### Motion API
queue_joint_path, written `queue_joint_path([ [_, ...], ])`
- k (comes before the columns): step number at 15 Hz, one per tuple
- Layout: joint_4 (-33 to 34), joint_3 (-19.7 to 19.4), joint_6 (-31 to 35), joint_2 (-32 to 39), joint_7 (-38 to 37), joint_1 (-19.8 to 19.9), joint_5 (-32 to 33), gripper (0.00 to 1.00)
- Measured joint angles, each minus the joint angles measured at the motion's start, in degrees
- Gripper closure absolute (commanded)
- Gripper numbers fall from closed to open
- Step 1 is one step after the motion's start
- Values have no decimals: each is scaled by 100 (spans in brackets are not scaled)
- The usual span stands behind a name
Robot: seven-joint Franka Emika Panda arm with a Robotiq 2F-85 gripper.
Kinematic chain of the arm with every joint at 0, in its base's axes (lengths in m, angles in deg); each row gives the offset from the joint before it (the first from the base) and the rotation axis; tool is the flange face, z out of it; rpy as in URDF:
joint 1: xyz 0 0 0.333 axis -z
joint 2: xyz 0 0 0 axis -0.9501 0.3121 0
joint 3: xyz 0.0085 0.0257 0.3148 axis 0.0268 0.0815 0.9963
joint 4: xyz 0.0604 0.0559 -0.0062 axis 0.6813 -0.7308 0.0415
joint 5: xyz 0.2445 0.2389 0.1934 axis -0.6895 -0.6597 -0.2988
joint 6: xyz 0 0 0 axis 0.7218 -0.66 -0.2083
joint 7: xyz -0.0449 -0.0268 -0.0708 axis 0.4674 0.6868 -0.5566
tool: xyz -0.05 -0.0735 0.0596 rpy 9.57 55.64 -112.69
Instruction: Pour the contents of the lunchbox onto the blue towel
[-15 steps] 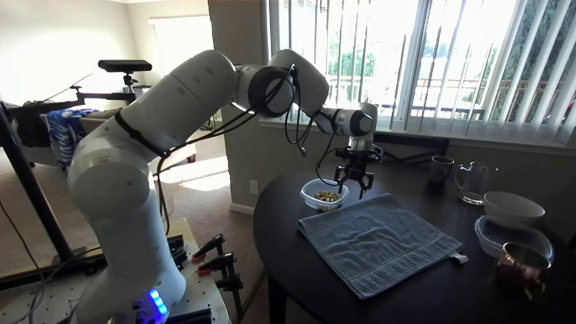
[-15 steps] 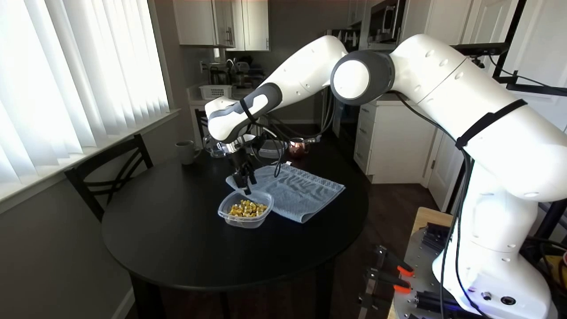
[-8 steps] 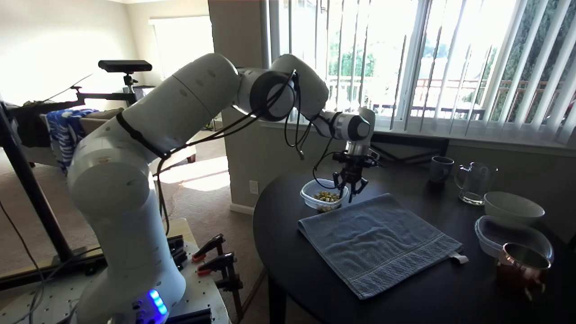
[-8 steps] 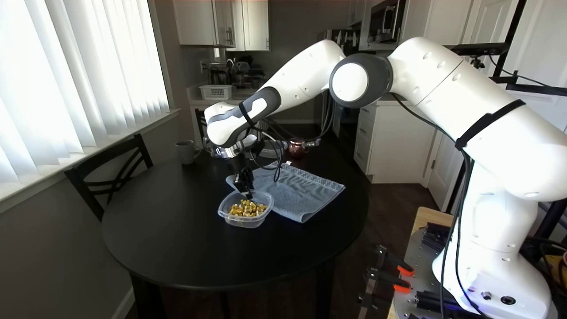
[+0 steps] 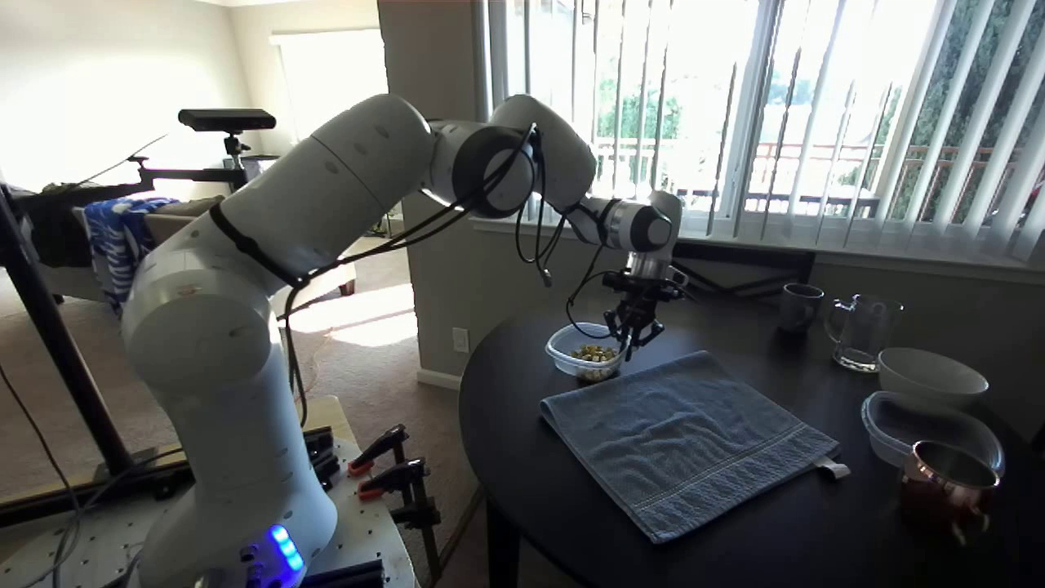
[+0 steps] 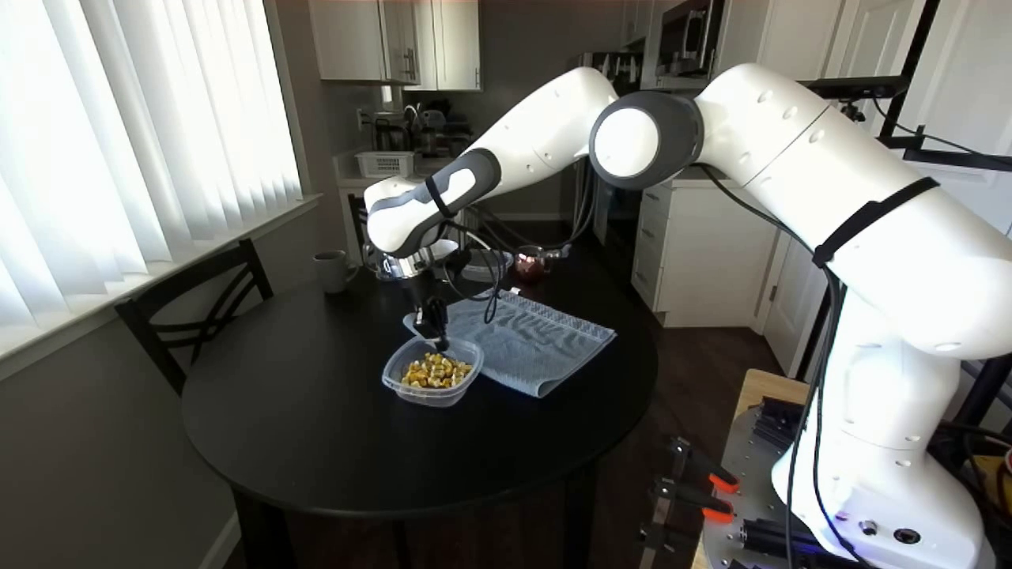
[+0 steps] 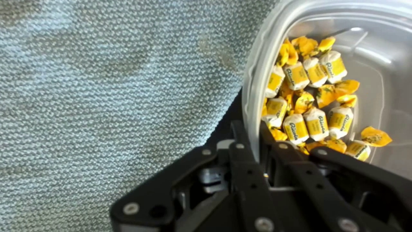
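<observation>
The lunchbox, a translucent shallow container, is beside the blue towel, in both exterior views. Its contents are several yellow-and-white wrapped candies, gathered toward the gripped side in the wrist view. My gripper is shut on the lunchbox's pale rim on the side facing the towel. One finger is inside the wall and the other outside. From an exterior view the gripper points down at that rim. Whether the lunchbox's base still touches the table I cannot tell. The towel lies flat and wrinkled.
Across the towel stand a grey mug, a glass mug, a white bowl, another clear container and a copper mug. A dark chair is by the window.
My gripper came down to the lunchbox's near rim, and its fingers drew together around it. The lunchbox has shifted slightly away from the towel and tilted a little.
</observation>
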Motion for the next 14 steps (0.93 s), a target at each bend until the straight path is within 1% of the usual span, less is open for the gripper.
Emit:
queue_joint_path([
  [2,-1,111,26,-54,141,80,-187,100],
  [5,-59,273,114,-290,222,294,-587,99],
  [7,-197,282,194,-577,175,476,-873,99],
  [10,-556,177,493,-1007,-218,708,-1122,99],
  [12,-792,-1,823,-1168,-679,704,-1123,99],
  [14,-1031,-185,1305,-1221,-1188,588,-1055,99],
])
